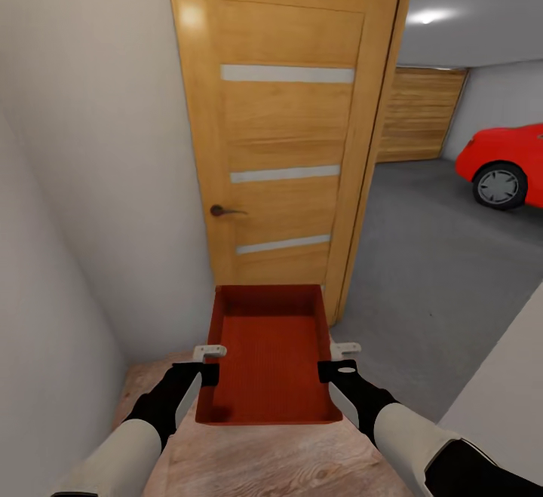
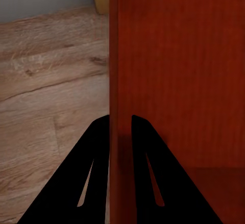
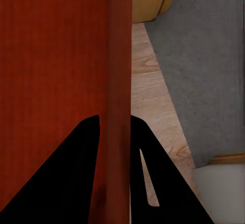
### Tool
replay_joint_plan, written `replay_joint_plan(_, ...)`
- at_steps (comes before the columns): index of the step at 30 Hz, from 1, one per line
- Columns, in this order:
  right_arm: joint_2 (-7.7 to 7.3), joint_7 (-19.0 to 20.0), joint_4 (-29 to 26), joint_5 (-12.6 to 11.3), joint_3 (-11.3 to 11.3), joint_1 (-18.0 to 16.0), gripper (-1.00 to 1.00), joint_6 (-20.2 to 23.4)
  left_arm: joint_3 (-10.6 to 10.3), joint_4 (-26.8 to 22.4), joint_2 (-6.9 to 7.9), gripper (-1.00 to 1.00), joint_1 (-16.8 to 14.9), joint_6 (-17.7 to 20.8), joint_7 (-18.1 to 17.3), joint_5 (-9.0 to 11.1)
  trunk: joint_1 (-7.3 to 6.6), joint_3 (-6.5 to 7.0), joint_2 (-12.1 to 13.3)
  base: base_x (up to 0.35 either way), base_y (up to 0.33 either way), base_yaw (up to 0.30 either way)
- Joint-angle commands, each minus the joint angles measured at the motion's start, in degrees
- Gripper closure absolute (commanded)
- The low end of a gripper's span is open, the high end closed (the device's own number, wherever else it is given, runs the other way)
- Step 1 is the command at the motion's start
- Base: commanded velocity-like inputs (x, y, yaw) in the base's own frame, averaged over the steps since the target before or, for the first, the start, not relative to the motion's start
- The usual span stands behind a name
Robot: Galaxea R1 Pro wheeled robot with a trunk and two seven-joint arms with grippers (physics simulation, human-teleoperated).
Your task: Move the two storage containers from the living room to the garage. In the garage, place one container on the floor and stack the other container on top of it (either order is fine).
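Note:
One orange-red storage container (image 1: 271,354) hangs level in front of me above light wood planks (image 1: 249,459), held between both arms. My left gripper (image 1: 210,361) is shut on its left wall, the rim (image 2: 120,55) running between the black fingers (image 2: 92,163). My right gripper (image 1: 339,357) is shut on the right wall (image 3: 118,55) in the same way. The bin is open-topped with nothing inside it. Past the door's edge at the right lies the garage, with its dark grey floor (image 1: 422,271).
An orange-brown door (image 1: 286,142) with frosted strips stands straight ahead, just beyond the container's far end. White walls (image 1: 98,180) close in on the left and at the lower right (image 1: 505,376). In the garage stand a red car (image 1: 505,161) and a wooden back door (image 1: 418,116).

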Motion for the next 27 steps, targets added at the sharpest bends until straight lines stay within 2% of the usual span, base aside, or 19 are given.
replay_joint_plan(1, 0.03, -0.4, 0.1, -1.1, 0.5, 0.0, 1.0, 0.4, 0.7, -0.2, -0.05, 1.0, -0.1, -3.9, 0.5, -2.5, 0.06, -0.13, -0.1, 0.286, 0.123, -0.234)
replay_joint_plan(18, 0.03, -0.4, 0.1, -1.1, 0.6, 0.0, 1.0, 0.4, 0.7, -0.2, -0.05, 1.0, -0.1, -4.0, 0.5, -2.5, 0.06, -0.13, -0.1, 0.292, 0.125, -0.232)
replay_joint_plan(22, 0.03, -0.4, 0.1, -1.1, 0.5, 0.0, 1.0, 0.4, 0.7, -0.3, -0.05, 1.0, -0.1, -4.0, 0.5, -2.5, 0.06, -0.13, -0.1, 0.247, 0.083, -0.064)
replay_joint_plan(27, 0.01, -0.4, 0.1, -1.1, 0.5, 0.0, 1.0, 0.4, 0.7, -0.5, -0.05, 1.0, -0.1, -4.0, 0.5, -2.5, 0.06, -0.13, -0.1, 0.049, 0.011, -0.006)
